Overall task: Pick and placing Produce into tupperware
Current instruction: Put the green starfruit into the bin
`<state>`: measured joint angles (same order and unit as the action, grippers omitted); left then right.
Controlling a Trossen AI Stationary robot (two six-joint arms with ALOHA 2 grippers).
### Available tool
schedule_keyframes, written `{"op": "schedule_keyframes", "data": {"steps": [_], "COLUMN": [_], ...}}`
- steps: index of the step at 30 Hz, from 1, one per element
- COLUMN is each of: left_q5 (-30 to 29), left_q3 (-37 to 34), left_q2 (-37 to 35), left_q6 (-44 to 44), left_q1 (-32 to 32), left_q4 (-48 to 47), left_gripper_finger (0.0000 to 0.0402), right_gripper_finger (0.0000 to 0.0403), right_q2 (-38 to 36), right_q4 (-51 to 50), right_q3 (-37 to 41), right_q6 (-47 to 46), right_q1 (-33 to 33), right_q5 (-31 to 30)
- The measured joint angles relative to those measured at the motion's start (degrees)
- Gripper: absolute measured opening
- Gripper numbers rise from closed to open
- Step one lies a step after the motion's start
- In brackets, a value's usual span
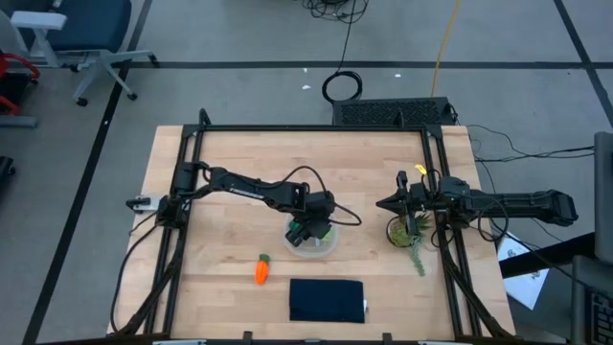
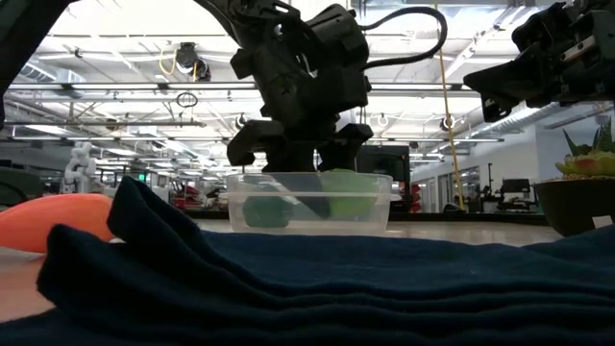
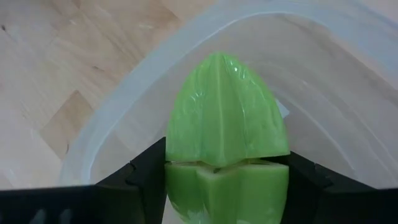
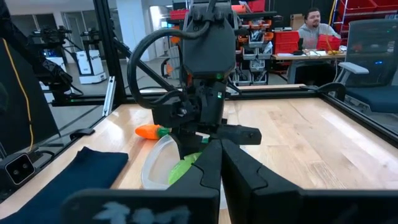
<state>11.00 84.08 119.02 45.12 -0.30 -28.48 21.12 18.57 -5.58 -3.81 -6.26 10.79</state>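
My left gripper (image 1: 311, 228) reaches down into the clear tupperware (image 1: 313, 241) at the table's middle and is part open around the light yellow-green leafy piece (image 3: 224, 124). In the low view the leafy piece (image 2: 348, 195) is inside the tupperware (image 2: 307, 204), beside the dark green round piece (image 2: 264, 210) lying on its floor. The orange carrot (image 1: 261, 270) lies on the table to the near left of the tupperware. My right gripper (image 1: 386, 203) is shut and empty, hovering at the right beside the potted plant. My left gripper's two fingers stand at the leafy piece's two opposite sides (image 3: 175, 174) at the wide cut end, not yet pinching it. The fingers come from above, pointing down into the tupperware. The piece's pointed end sticks out past the fingertips. I cannot tell whether it touches the floor.
A dark navy folded cloth (image 1: 327, 299) lies near the table's front edge, just in front of the tupperware. A spiky green potted plant (image 1: 407, 233) stands at the right under my right arm. Bare wooden table (image 1: 239, 153) lies at the far side.
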Motion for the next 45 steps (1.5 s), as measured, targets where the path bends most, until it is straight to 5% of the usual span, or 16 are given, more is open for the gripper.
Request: {"op": "schedule_keyframes", "data": {"steps": [31,45], "left_q5": [0.34,0.45], "left_q3": [0.21,1.12], "left_q2": [2.94,3.14], "left_q6": [-0.45,-1.96], "left_q1": [0.0,0.0], "left_q4": [-0.53,-1.62], "left_gripper_finger": [0.0229,0.0286], "right_gripper_finger": [0.0,0.0], "right_q2": [0.07,0.07], "right_q4": [0.04,0.17], "right_q3": [0.0,0.0], "right_q6": [-0.22,-0.22], "right_q1": [0.0,0.0], "right_q5": [0.0,0.0]}}
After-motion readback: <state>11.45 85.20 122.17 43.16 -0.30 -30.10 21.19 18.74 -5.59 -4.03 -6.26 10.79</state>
